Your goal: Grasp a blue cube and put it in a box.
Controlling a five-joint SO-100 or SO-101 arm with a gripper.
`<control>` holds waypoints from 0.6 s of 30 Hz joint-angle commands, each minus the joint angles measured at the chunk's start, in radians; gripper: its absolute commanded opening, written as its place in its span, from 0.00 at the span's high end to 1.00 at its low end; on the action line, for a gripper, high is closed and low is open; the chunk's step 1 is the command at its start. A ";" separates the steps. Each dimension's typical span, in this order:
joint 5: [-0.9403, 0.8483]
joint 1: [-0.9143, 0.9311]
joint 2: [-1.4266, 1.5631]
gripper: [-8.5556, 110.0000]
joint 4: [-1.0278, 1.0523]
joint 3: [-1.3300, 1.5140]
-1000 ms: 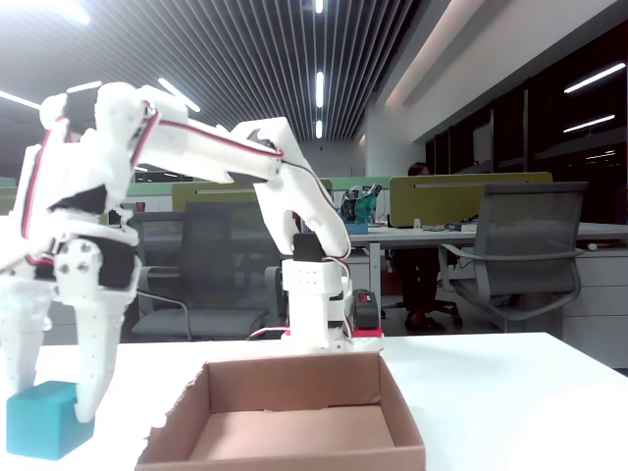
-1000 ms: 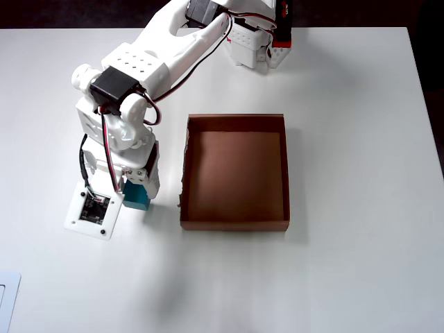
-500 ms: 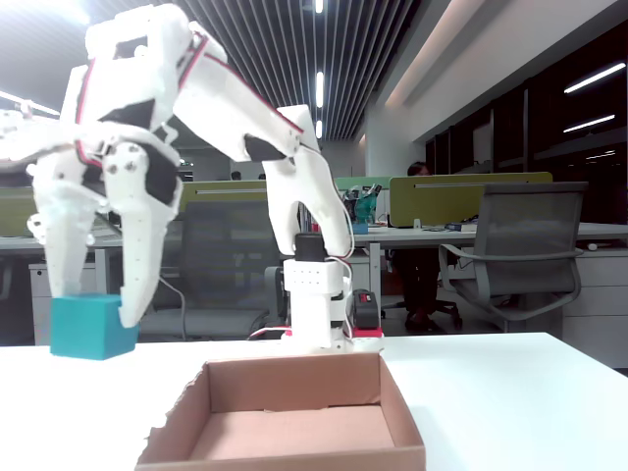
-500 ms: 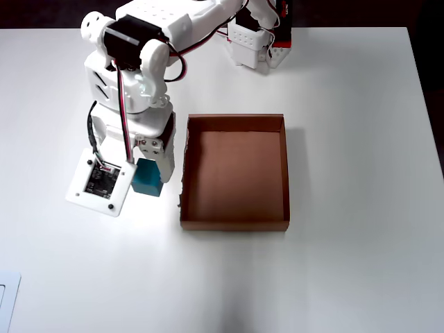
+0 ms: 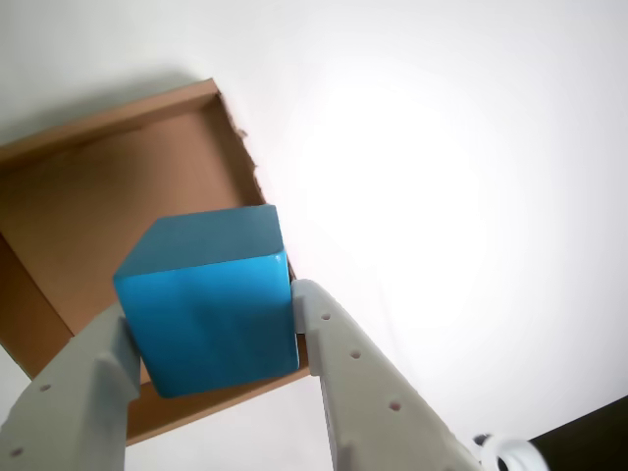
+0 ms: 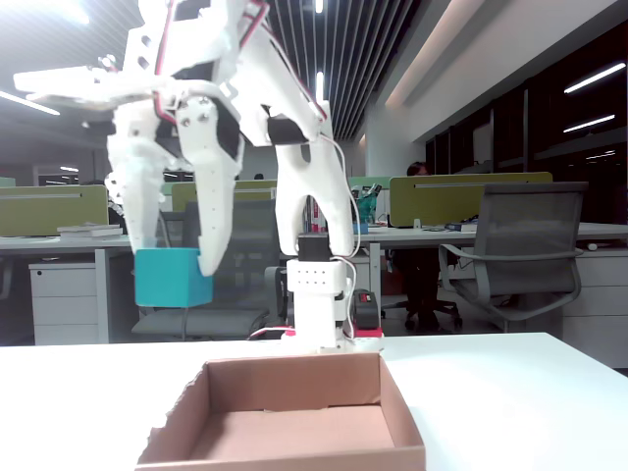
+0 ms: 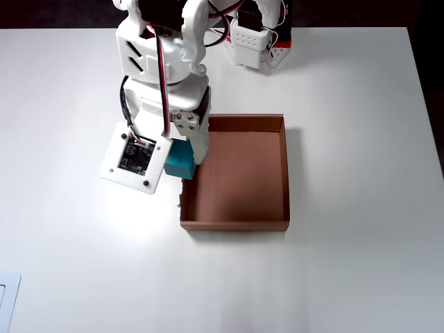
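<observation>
gripper [image 5: 208,339]: clamped on the blue cube [image 5: 208,297], a finger on each side; raised well above the table [image 7: 347,104]
blue cube: held in the air over the box's left wall in the overhead view
box [image 7: 286,173]: mid-table, open

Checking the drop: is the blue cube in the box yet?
Out: the gripper holds the blue cube above the box.
</observation>
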 commanded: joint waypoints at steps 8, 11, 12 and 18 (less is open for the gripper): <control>0.081 -0.110 0.222 0.81 -0.002 0.207; 0.117 -0.153 0.272 0.81 -0.031 0.308; 0.124 -0.161 0.278 0.81 -0.038 0.328; 0.158 -0.201 0.301 0.81 -0.121 0.463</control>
